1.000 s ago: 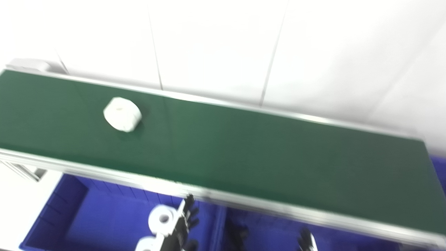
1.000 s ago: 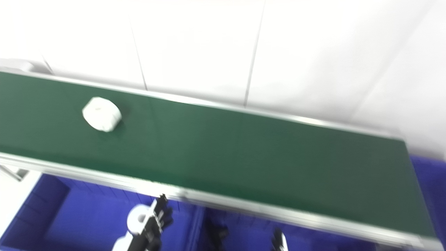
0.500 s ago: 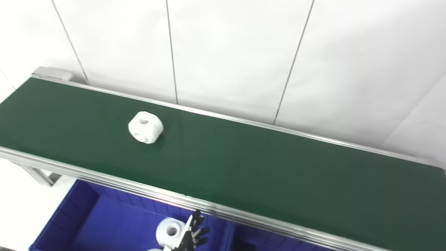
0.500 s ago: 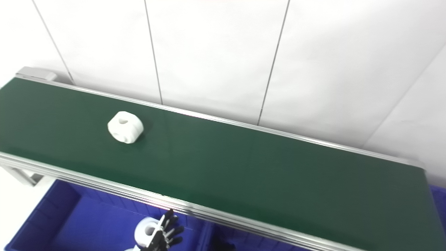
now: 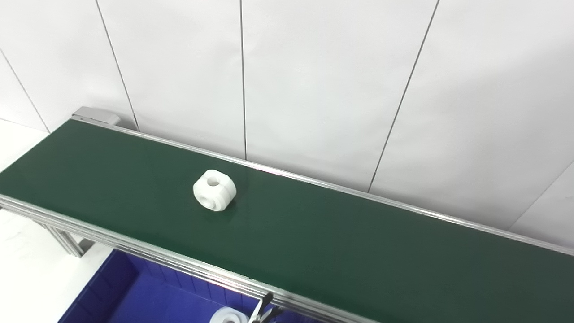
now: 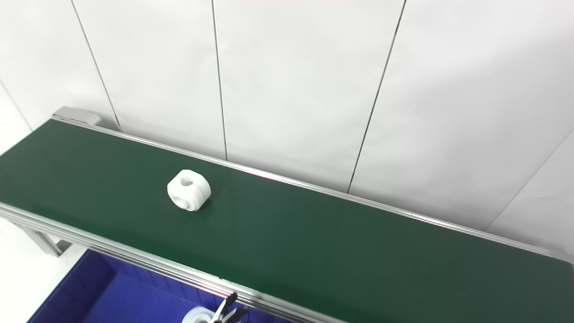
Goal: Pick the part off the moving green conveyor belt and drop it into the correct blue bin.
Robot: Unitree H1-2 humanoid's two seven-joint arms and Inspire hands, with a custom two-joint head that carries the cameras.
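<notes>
Part (image 5: 214, 196): riding mid-belt on the green conveyor belt (image 5: 341, 242), unpicked.
Left robot hand (image 5: 264, 313): fingertips only, below belt; grip unreadable.
Blue bin (image 5: 134, 296): already holding a white piece (image 5: 228, 316).

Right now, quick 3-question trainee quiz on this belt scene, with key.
1. True or false: the white part lies on the green conveyor belt with no hand touching it.
2. Which way does the part's round hole face? A) up B) flat against the belt C) it has no hole
3. Fill in: below the belt's near rail, a second white part lies in the ____ bin, beside the fingers of the left hand.

Key: 1 true; 2 A; 3 blue. The right hand is out of view in both eye views.
</notes>
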